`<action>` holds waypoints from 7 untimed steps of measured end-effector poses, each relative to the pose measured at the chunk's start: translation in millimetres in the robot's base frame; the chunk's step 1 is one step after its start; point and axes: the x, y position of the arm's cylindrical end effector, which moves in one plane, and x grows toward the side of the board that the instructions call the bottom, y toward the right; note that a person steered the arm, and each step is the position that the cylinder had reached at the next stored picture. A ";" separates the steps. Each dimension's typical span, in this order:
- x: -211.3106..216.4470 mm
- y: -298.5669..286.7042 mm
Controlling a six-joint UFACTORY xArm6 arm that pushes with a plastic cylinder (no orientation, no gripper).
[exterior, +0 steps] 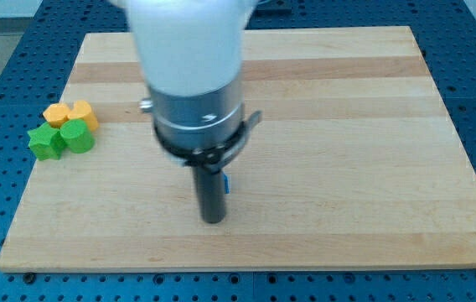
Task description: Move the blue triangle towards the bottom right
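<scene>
progress looks slight: the small blue triangle block (pixel 225 182) peeks out just right of my tip (pixel 213 221), near the pale wooden board's (pixel 347 168) centre, far from the bottom right. no jaws here, only the rod.

A robot arm (pixel 189 63) descends from the view's top centre: a white housing, then a metallic collar, then a straight dark rod hanging upright. My tip (pixel 213 221) sits low, just below the view's centre.
</scene>
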 end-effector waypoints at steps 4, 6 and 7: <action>-57.9 28.0; -57.4 138.0; -64.5 103.6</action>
